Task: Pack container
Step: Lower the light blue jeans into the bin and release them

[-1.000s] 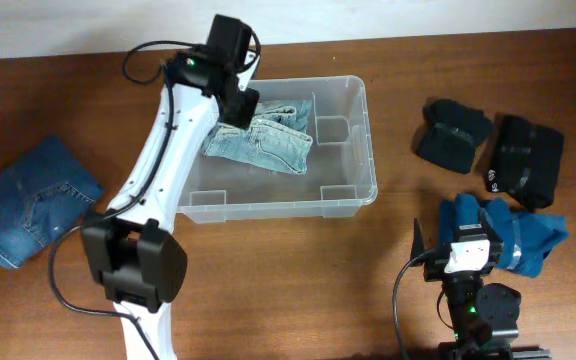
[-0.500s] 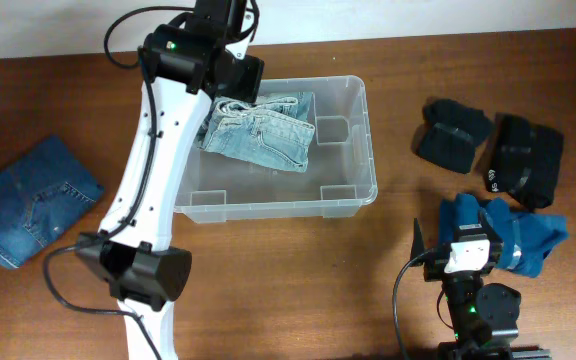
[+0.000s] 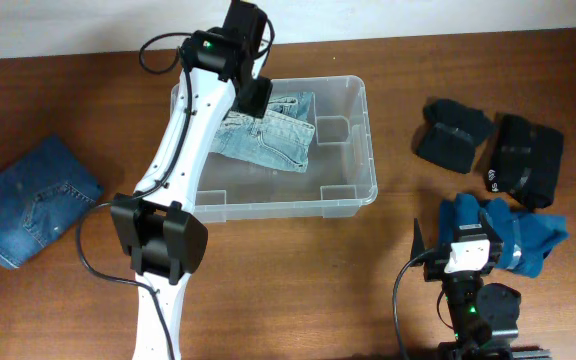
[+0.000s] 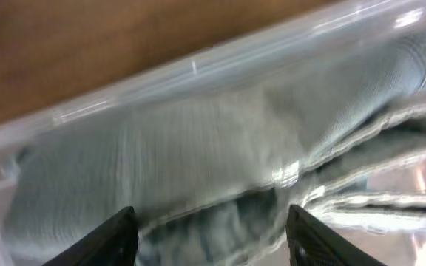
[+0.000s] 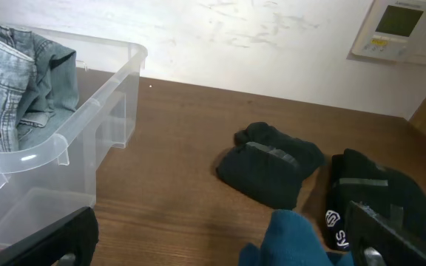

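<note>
The container [image 3: 366, 188] is a clear plastic bin at mid-table. It also shows in the right wrist view [image 5: 87, 111] and in the left wrist view [image 4: 198, 65]. Folded light denim jeans [image 3: 273, 140] lie inside it toward the back. My left gripper [image 3: 252, 97] hovers over the bin's back left. Its fingers stand apart over the blurred denim [image 4: 198, 148], holding nothing. My right gripper [image 5: 220, 242] is open and empty near the table's front right [image 3: 465, 228], just above the edge of a teal garment [image 5: 294, 240].
Dark blue jeans [image 3: 28, 200] lie at the far left. Two black folded garments [image 3: 453, 133] [image 3: 526, 160] lie at the back right, and the teal garment [image 3: 523, 235] lies in front of them. A wall panel [image 5: 398, 29] hangs behind.
My left arm has moved a little to the right over the bin's back left. The light jeans have shifted slightly toward the back right and lie flatter. The right arm has not moved.
</note>
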{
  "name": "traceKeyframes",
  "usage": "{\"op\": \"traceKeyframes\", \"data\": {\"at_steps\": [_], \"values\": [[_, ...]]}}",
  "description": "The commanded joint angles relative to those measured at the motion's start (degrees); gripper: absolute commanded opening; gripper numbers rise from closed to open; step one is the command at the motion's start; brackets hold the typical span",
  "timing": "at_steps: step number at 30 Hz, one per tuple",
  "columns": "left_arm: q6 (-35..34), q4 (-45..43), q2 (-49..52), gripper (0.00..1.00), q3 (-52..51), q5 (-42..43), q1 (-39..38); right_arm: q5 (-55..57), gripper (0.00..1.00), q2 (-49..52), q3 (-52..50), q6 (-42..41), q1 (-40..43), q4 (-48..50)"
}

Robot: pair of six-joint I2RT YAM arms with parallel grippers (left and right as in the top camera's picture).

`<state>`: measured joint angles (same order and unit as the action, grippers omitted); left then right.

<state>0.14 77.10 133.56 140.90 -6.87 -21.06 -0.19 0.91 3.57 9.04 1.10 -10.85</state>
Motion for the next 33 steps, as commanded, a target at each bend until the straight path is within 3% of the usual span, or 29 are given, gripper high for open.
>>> {"op": "traceKeyframes", "data": {"at_steps": [1, 11, 12, 21, 27, 33], "values": [[-0.6, 4.3, 0.4, 0.64, 0.7, -0.4, 0.1, 0.5, 0.98, -0.4, -0.4, -0.3, 0.5, -0.2], [-0.6, 19.1, 0.4, 0.64, 0.7, 2.9, -2.1, 0.5, 0.98, -0.4, -0.4, -0.3, 0.5, -0.2], [-0.6, 19.6, 0.5, 0.60, 0.6, 3.3, -2.2, 0.5, 0.98, -0.4, -0.4, -0.3, 0.5, -0.1], [-0.8, 19.6, -0.3, 0.59, 0.6, 6.1, -4.3, 0.5, 0.98, -0.4, -0.4, -0.3, 0.5, -0.1], [-0.8, 19.0, -7.0, 0.60, 1.0, 4.6, -5.5, 0.5, 0.99, -0.4, -0.4, -0.3, 0.5, -0.2], [-0.8, 4.5, -8.0, 0.67, 0.5, 0.4, -3.2, 0.5, 0.98, -0.4, -0.4, -0.3, 0.5, -0.1]]}}
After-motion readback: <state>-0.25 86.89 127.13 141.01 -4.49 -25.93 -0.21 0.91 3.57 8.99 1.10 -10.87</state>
